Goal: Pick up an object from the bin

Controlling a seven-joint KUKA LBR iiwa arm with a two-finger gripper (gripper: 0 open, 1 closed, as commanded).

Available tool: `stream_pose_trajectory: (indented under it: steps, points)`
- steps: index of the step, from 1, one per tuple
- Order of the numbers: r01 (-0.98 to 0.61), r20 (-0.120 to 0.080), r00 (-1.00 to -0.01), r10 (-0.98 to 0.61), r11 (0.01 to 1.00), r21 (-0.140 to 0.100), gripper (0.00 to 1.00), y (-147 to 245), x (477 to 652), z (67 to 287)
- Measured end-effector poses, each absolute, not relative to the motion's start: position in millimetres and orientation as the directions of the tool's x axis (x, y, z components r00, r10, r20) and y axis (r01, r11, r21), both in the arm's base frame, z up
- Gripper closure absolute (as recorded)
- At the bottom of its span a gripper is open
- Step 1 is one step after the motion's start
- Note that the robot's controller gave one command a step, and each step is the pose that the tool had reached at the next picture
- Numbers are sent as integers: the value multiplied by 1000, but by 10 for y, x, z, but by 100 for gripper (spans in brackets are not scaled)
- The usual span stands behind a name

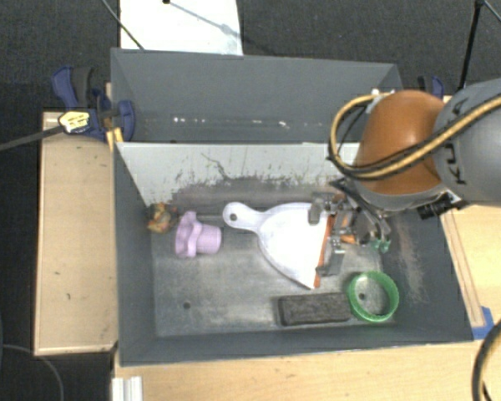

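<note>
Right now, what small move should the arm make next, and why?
Probably lower the gripper straight down: it hangs over the right edge of the white scoop, with the green ring and black block lying apart, nearer the front.

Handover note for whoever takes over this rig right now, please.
Gripper: down in the bin, at the right edge of the white scoop; grasp cannot be told.
Things: green ring just beside it toward the front, dark block at the front, lilac piece and small brown thing at left.
Done: nothing lifted yet.
Left: grasp one thing and lift it out.
</note>
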State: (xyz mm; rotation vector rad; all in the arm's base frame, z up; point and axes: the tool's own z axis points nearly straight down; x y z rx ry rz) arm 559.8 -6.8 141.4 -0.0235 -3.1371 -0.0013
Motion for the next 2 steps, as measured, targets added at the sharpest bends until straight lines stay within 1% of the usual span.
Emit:
stream_pose_trajectory:
  steps: [1,2]
  points:
    - [15,-3,-1000,15,1000,1,0,-69,5613,1461]
    - [117,-6,-993,117,993,2,0,210,5620,935]
